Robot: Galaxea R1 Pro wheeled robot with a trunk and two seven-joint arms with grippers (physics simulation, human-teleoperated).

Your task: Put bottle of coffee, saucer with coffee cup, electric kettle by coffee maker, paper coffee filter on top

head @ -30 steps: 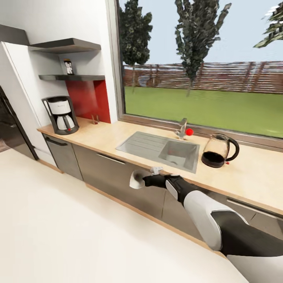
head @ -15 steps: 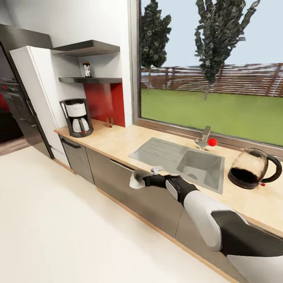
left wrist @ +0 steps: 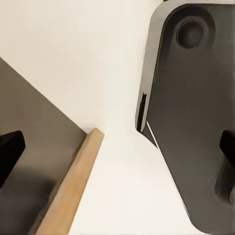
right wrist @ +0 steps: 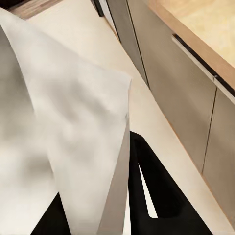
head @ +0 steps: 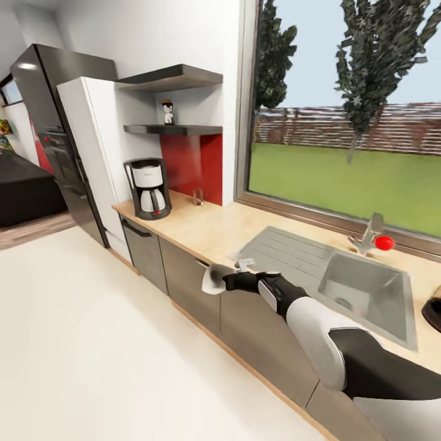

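Note:
The black coffee maker [head: 147, 188] stands at the left end of the light wood kitchen countertop [head: 220, 229]. The small dark bottle of coffee [head: 168, 113] is on the lower kitchen shelf above it. My right gripper [head: 225, 280] hangs in front of the cabinets, shut on a white paper coffee filter [head: 212, 280]. In the right wrist view the filter [right wrist: 73, 147] spreads wide over a black finger [right wrist: 154, 188]. The electric kettle [head: 433, 312] is cut off at the right edge. My left gripper [left wrist: 117, 147] is open over the floor, nothing between its fingers.
A steel sink [head: 361, 294] with a red-knobbed tap [head: 375, 236] is set in the counter. A small glass [head: 198, 196] stands by the red backsplash. A tall fridge [head: 58, 135] is left of the counter. The robot's dark base [left wrist: 196, 112] shows beside a cabinet plinth [left wrist: 73, 188].
The camera has swung left: counter, sink and kettle have shifted right in the picture, the kettle to the edge. My right arm keeps its pose with the filter.

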